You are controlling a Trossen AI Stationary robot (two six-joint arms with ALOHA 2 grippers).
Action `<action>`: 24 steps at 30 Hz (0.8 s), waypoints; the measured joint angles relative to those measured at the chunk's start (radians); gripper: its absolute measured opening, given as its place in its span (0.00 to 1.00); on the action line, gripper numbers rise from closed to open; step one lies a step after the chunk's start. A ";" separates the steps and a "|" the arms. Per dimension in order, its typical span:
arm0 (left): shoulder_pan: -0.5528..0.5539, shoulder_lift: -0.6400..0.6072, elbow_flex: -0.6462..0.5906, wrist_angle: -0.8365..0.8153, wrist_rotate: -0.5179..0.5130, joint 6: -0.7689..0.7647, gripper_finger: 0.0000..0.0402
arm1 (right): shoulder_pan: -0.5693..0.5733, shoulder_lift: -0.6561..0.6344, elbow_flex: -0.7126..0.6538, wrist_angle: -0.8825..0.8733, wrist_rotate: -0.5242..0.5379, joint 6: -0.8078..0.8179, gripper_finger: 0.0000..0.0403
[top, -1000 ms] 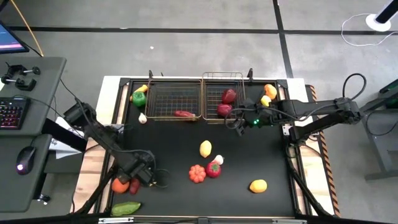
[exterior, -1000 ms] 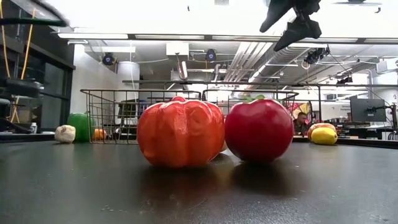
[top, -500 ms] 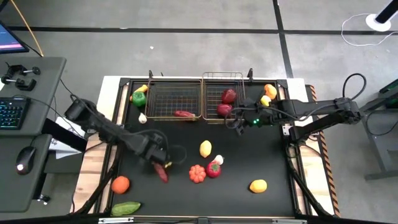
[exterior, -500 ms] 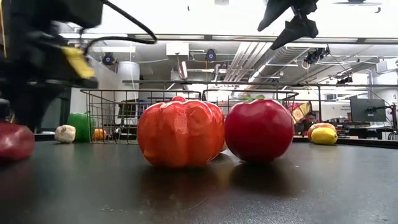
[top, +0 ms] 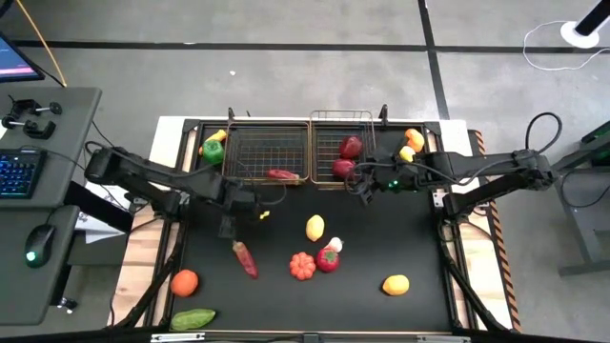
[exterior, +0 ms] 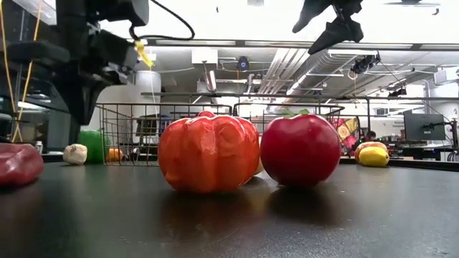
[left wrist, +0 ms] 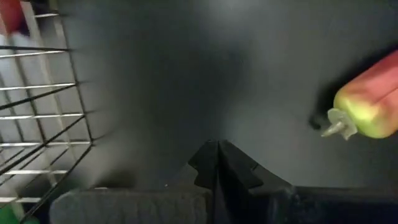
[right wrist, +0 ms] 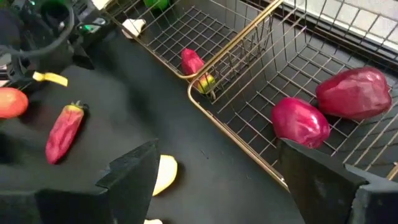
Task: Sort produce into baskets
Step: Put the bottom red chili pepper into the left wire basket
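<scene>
above the black table (top: 400, 229), near the front of the left basket (top: 267, 152), the left gripper (top: 229, 227) hung with its fingers pressed together and nothing between them. a long red pepper (top: 245, 258) lay on the table just in front of it. the right gripper (top: 363, 189) was spread wide and empty beside the front edge of the right basket (top: 329, 148), which held two dark red fruits (right wrist: 300, 121). one red piece (top: 280, 174) lay in the left basket. a lemon (top: 315, 227), an orange tomato (exterior: 208, 153) and a red apple (exterior: 299, 149) sat in the middle of the table, the last two close together. a green pepper (top: 213, 150) and a garlic (top: 218, 180) stayed outside the left basket, at its left side.
</scene>
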 joint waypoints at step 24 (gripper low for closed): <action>-0.278 0.127 0.243 0.033 0.215 0.195 0.46 | 0.000 0.000 0.000 0.013 0.001 -0.017 0.78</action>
